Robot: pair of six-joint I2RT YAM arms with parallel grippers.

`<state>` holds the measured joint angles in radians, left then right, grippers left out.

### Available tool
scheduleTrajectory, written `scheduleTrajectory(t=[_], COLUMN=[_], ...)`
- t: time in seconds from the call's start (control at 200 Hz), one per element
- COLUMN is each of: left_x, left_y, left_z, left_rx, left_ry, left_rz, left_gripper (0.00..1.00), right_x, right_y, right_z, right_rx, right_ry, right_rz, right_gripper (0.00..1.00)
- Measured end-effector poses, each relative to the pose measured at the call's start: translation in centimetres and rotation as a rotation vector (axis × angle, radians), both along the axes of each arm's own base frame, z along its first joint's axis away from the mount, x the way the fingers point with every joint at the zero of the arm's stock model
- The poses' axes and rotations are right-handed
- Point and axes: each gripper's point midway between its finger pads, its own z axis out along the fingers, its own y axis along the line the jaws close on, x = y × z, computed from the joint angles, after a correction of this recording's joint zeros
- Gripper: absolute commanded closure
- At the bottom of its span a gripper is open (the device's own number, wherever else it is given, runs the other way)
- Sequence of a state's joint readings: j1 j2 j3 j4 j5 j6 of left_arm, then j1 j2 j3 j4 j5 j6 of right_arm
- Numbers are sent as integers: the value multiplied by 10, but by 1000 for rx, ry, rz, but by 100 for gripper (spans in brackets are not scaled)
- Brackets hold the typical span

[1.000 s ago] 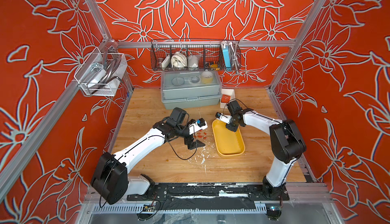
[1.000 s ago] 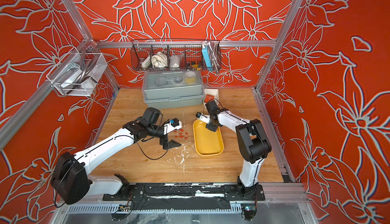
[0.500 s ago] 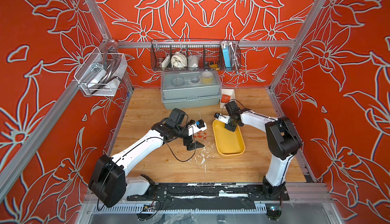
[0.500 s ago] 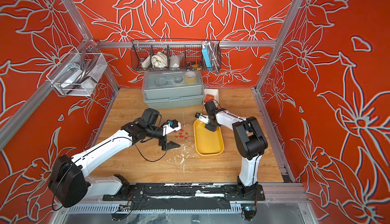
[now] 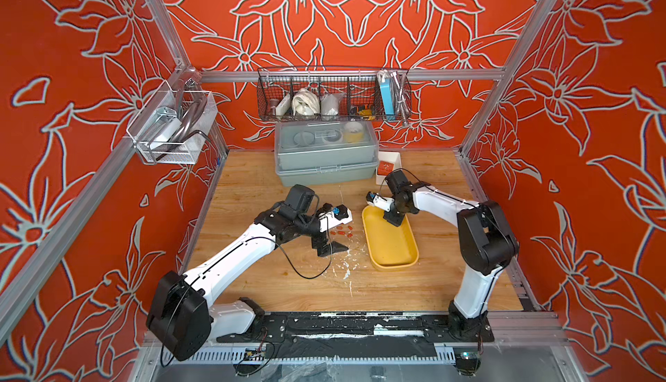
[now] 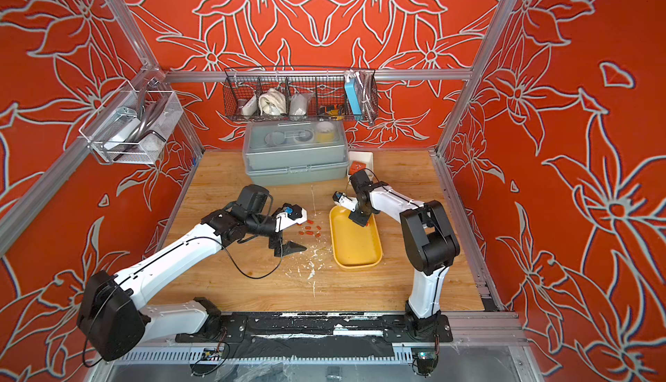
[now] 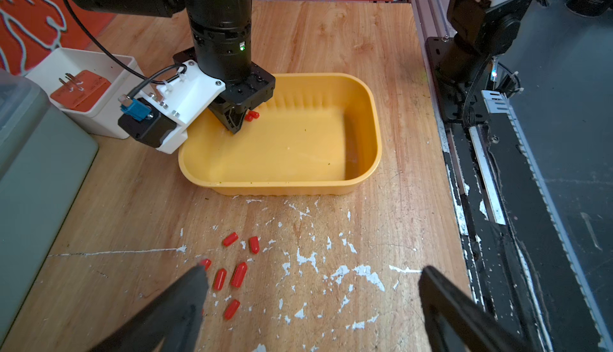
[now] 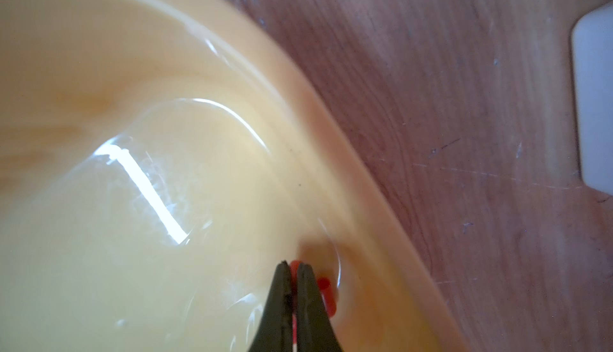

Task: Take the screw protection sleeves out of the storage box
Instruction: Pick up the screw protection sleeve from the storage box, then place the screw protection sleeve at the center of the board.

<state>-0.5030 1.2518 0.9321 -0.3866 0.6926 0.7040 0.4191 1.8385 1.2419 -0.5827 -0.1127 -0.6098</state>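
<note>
Right jaws clenched on screw protection sleeve [image 8: 295, 264] at upper end of storage box [image 5: 389, 245], right of centre in both top views. Left jaws spread, empty. Slight tip pinch, sleeve may squirt free.

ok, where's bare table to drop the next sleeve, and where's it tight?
Free: the table between the yellow tray and the base rail; also the strip between the grey lidded box and the left arm. Crowded: between the left fingers and tray, where sleeves lie, and around the white bin.
</note>
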Motion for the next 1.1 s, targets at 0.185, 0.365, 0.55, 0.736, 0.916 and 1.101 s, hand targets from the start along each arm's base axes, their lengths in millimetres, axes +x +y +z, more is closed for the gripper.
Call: scheduleTrajectory(t=[0.185, 0.365, 0.55, 0.736, 0.916, 1.101], left_x=[1, 1, -1, -2, -2, 2], left_y=[4, 12, 20, 27, 33, 39], left_z=[3, 1, -4, -5, 0, 6], left_rx=[-2, 6, 27, 33, 34, 27], left_ry=[-15, -6, 15, 26, 44, 46], left_rz=[6, 25, 26, 31, 42, 56], left_gripper=[2, 2, 2, 2, 2, 2], right_x=[-5, -23, -63, -97, -109, -118], right_y=[7, 12, 28, 40, 58, 76], right_z=[24, 42, 66, 86, 107, 130], right_rx=[63, 129, 252, 369, 467, 560], right_ry=[-3, 42, 190, 314, 370, 405], right_rz=[-7, 5, 66, 101, 134, 173], right_gripper=[100, 100, 100, 100, 100, 100])
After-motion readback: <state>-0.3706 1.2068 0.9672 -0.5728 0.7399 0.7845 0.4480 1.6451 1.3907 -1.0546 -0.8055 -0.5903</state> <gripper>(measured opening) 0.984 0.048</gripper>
